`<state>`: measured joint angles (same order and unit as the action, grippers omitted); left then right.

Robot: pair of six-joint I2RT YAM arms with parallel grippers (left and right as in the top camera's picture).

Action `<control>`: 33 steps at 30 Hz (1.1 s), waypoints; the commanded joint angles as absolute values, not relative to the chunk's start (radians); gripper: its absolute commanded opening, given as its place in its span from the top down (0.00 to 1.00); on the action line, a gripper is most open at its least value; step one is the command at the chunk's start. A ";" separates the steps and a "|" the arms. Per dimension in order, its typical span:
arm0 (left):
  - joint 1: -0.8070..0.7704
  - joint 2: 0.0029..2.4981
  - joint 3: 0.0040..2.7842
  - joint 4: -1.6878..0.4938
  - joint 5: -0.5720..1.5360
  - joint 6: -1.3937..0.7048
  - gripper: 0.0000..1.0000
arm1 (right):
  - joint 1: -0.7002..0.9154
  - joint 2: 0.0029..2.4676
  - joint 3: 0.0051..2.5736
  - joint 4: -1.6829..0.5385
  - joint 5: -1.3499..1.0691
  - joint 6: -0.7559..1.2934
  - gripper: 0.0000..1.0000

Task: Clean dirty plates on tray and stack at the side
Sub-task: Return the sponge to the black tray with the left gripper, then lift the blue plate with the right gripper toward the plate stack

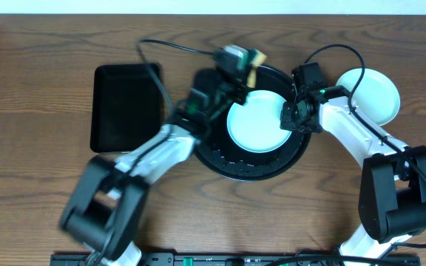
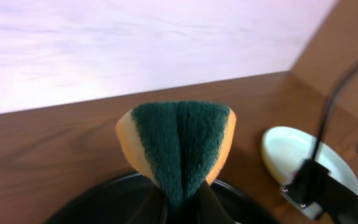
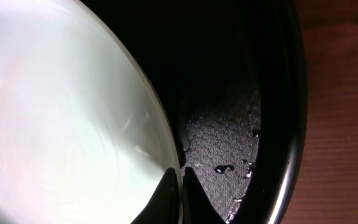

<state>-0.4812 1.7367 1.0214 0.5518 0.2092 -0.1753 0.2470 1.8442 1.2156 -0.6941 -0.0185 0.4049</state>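
The right gripper (image 3: 181, 186) pinches a mint plate (image 1: 256, 122) by its rim inside the round tray (image 1: 251, 172) near the worktop's far edge, while the left gripper (image 2: 179, 206) clamps a green-faced sponge (image 2: 179, 140) over the tray's far rim.

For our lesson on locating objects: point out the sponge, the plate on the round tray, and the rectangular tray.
sponge (image 2: 179, 140), left wrist view, on its green scouring face.
plate on the round tray (image 1: 256, 122), overhead view, on its centre.
rectangular tray (image 1: 126, 103), overhead view, on its bare floor.
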 commanded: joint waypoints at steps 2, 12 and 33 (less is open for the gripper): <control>-0.324 1.584 1.035 0.321 0.209 -0.182 0.92 | 0.257 1.835 1.213 -0.687 -0.011 0.395 0.99; 0.082 1.465 1.034 -0.213 0.271 -0.261 0.89 | 0.281 1.716 1.362 -0.663 0.122 0.280 0.99; 0.173 1.722 1.034 -0.208 0.277 -0.120 0.27 | 0.440 1.594 1.393 -0.597 0.587 -0.056 0.99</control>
